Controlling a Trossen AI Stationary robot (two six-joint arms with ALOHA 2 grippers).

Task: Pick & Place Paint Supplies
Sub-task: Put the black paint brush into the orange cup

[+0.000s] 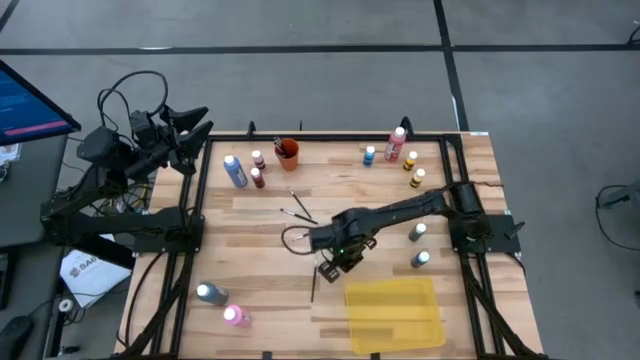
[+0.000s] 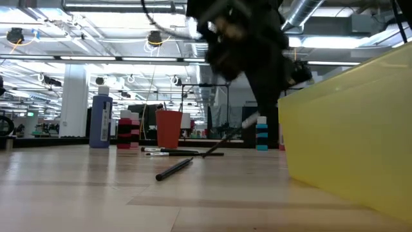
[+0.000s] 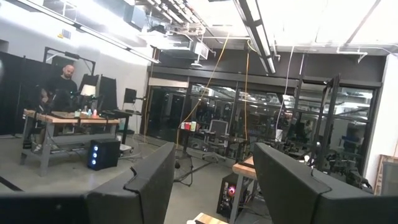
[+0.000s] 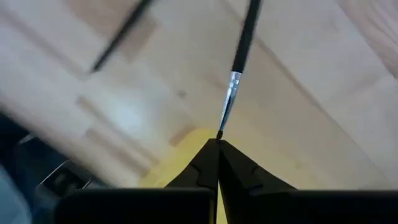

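My right gripper is over the table's middle, just off the yellow tray's far left corner, shut on a thin dark paintbrush. In the low view that brush slants down from the gripper toward the tabletop. Another brush lies flat near it, and two more lie toward the orange cup. White-capped paint bottles stand upright along the far side, at the right and at the near left. My left gripper is open, parked off the table's far left corner. My right gripper pinches the paintbrush by its bristle tip, just beyond the silver ferrule, at the very ends of the two shut fingers. The fingers come from above. The brush hangs slanting below them; I cannot tell whether its handle end touches the wood.
The yellow tray lies flat near the table's near edge, right of the gripper. The orange cup, with brushes standing in it, is at the far side beside a tall blue bottle and two small red ones. Bare wood lies left of the gripper.
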